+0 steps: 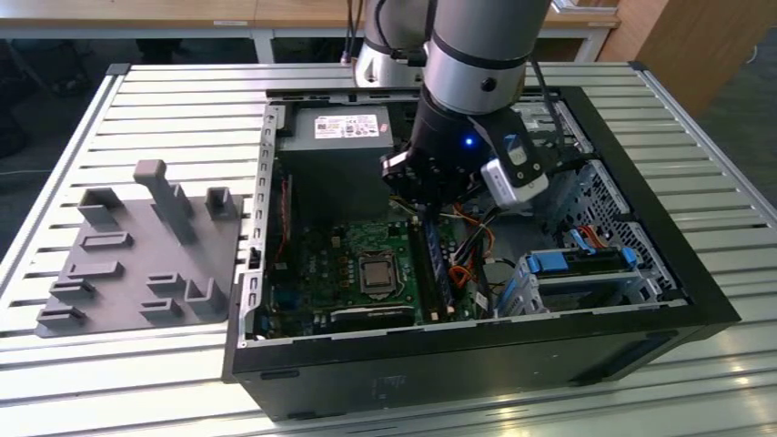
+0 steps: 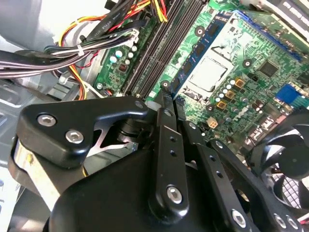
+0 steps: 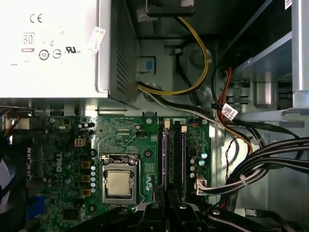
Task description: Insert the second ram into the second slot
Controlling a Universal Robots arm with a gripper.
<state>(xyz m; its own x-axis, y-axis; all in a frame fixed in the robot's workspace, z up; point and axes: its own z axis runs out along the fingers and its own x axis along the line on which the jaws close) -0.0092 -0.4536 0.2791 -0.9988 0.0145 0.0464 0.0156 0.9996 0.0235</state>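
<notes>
Down inside the computer case (image 1: 486, 382), the hand (image 2: 166, 96) hangs with fingers pressed together at one end of the blue memory stick (image 2: 195, 55). That stick stands on edge on the green board (image 2: 253, 46), just beside the processor (image 2: 207, 75).

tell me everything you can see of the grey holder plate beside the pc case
The grey holder plate is a flat, matte slab that looks like moulded or printed plastic, all one grey. From it rise one tall post, a few shorter blocks and several low brackets with slots; nothing seems to sit in them. It lies flat on the slatted metal table, at the exterior view's left of the computer case, close beside it; contact I cannot tell.
</notes>
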